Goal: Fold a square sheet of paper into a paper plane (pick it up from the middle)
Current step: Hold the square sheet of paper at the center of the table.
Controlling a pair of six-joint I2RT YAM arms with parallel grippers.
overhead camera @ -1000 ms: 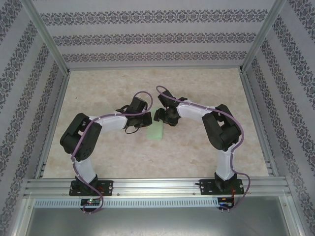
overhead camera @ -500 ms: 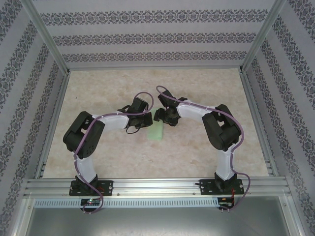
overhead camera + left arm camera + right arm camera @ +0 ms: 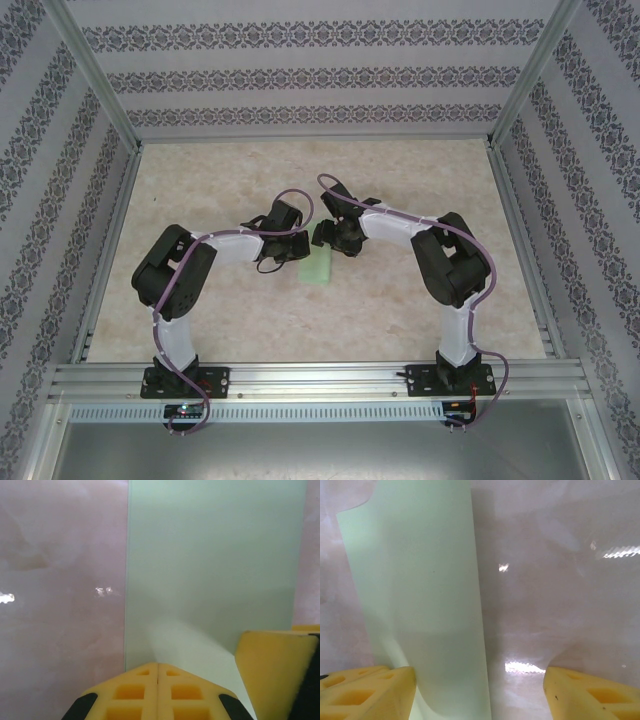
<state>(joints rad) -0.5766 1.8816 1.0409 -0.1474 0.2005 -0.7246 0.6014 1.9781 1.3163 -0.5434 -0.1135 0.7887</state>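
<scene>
Paper sheet (image 3: 318,268) — one, seemingly folded lengthwise

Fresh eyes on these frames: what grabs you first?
The pale green sheet of paper, a small bright patch in the middle of the beige marbled table. Reaching in from the left, the left gripper has its jaws shut about midway along the paper's length. From the right, the right gripper stands open, with the paper's long edge running between its jaws.
</scene>
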